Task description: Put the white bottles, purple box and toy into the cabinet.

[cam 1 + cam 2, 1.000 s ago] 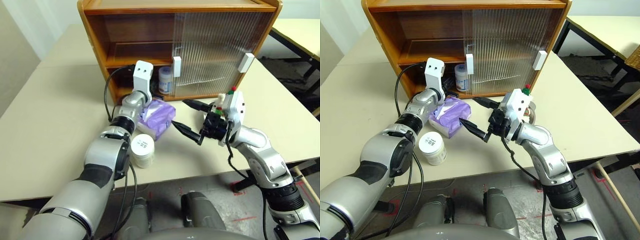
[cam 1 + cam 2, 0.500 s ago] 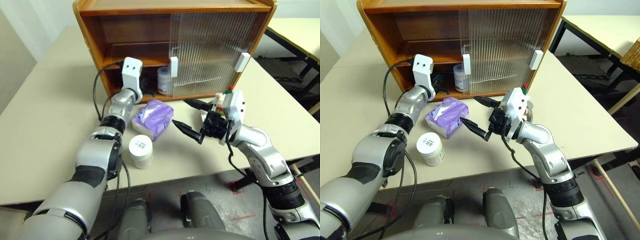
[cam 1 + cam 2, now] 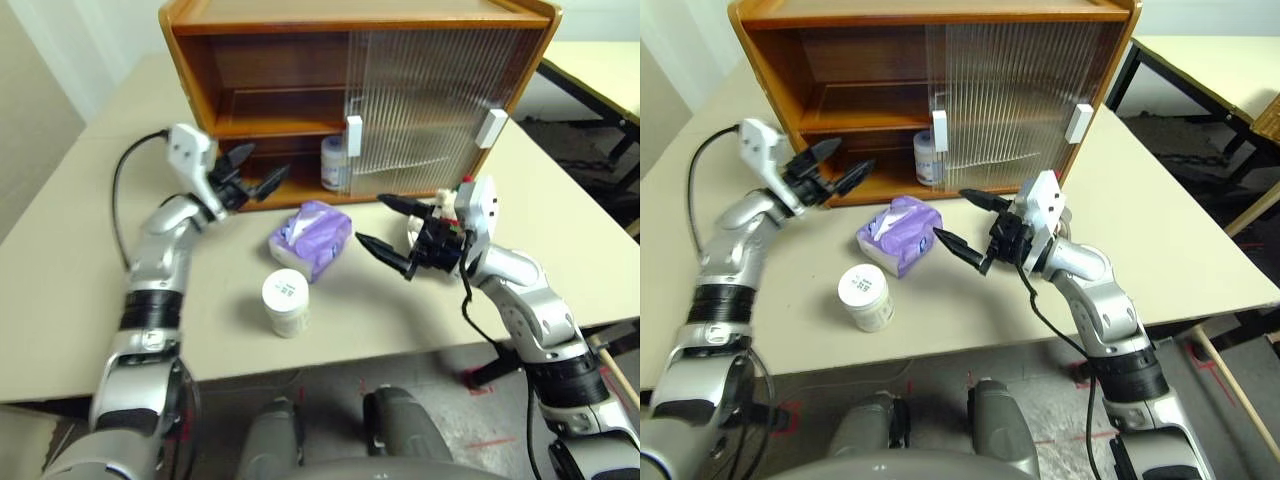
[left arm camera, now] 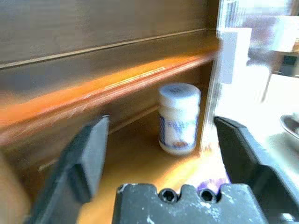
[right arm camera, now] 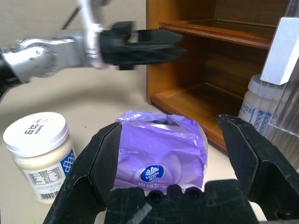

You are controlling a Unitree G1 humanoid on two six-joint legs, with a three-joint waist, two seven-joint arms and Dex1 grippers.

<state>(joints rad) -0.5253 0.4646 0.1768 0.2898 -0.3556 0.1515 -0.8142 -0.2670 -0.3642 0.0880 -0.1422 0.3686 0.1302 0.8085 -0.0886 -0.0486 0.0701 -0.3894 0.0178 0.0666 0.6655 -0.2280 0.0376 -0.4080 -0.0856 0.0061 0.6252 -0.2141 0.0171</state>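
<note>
Both grippers [image 3: 250, 172] [image 3: 388, 226] wide apart, seemingly empty; purple box [image 3: 311, 236] between them

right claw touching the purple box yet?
Apart. In the left eye view, bare tabletop shows between the open right claw and the purple box; its fingertips stop short of the wrapper.

Both end effectors, L [image 3: 252, 172] & R [image 3: 384, 225], open, empty.

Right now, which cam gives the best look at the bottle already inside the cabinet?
Left wrist view: the white bottle stands unobstructed on the cabinet's lower shelf, though blurred. Both eye views show it partly hidden by the sliding door's edge and white handle. Right wrist view catches it partly through the ribbed door.
</note>
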